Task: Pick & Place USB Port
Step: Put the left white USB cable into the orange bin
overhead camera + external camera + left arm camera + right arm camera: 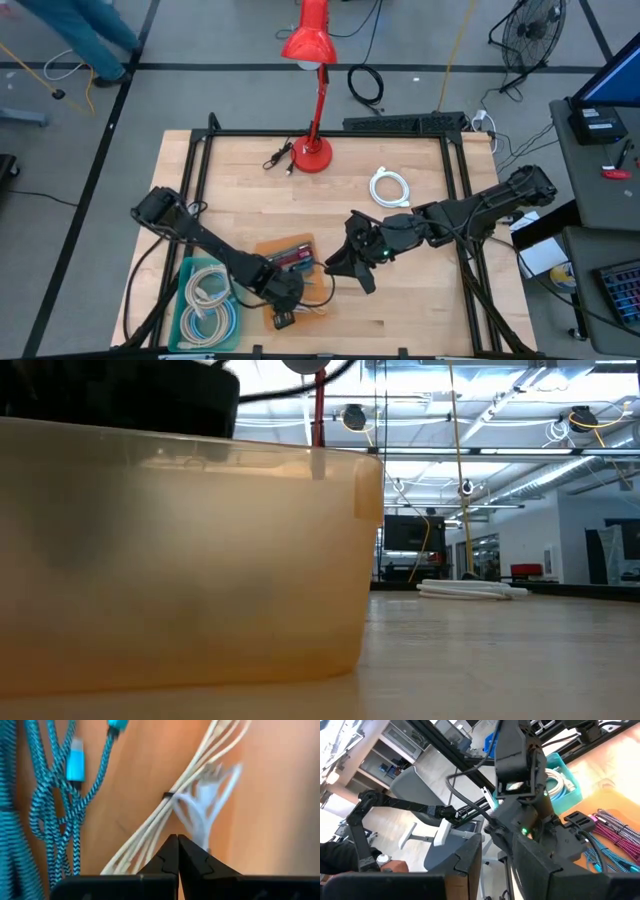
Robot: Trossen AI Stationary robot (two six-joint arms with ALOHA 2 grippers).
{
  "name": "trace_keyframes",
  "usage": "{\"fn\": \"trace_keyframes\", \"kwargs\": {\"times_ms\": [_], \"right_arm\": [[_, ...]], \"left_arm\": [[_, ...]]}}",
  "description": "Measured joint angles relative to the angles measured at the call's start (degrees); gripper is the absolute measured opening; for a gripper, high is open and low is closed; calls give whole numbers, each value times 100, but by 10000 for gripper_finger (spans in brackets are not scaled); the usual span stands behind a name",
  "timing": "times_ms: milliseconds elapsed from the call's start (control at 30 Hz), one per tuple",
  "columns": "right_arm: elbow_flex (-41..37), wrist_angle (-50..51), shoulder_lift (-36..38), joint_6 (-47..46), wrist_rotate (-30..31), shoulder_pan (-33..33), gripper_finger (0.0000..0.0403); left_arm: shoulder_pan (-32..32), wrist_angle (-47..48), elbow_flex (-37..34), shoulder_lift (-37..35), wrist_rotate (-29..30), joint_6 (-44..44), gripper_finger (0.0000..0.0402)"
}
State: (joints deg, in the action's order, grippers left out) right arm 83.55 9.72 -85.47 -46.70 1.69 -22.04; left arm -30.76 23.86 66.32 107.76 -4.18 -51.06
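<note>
An orange bin (290, 262) sits near the table's front edge and holds a tied white cable bundle (195, 785), teal braided cables (50, 805) and magenta ones (615, 827). My left gripper (285, 300) hangs over the bin's near end. Its fingers (177, 851) are shut and point down at the white bundle. My right gripper (350, 265) hovers just right of the bin, slightly open (495, 862) and most likely holding something. In the low view the orange bin (180, 560) fills the left half. My left gripper's shut fingertips (170, 845) stand over the white cable bundle, just below its black tie (167, 796). They come from above, pointing down. Whether they touch or hold a strand, I cannot tell.
A teal bin (205, 305) with coiled white cables stands left of the orange bin. A coiled white cable (390, 187) lies on the table right of centre. A red desk lamp (313, 150) and a black cable (278, 158) sit at the far edge. Black frame rails run along the table's sides.
</note>
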Motion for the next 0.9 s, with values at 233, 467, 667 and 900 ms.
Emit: {"fn": "trace_keyframes", "kwargs": {"times_ms": [233,467,667,900], "right_arm": [[0,1,0,4,-2,29,100],[0,2,0,22,-2,30,100],[0,0,0,48,-2,48,100],[0,2,0,48,-7,48,100]], "left_arm": [[-38,115,16,-47,36,-79,0],[16,-15,22,-3,170,-72,0],[204,11,22,-3,236,-16,0],[301,11,22,-5,143,70,0]]}}
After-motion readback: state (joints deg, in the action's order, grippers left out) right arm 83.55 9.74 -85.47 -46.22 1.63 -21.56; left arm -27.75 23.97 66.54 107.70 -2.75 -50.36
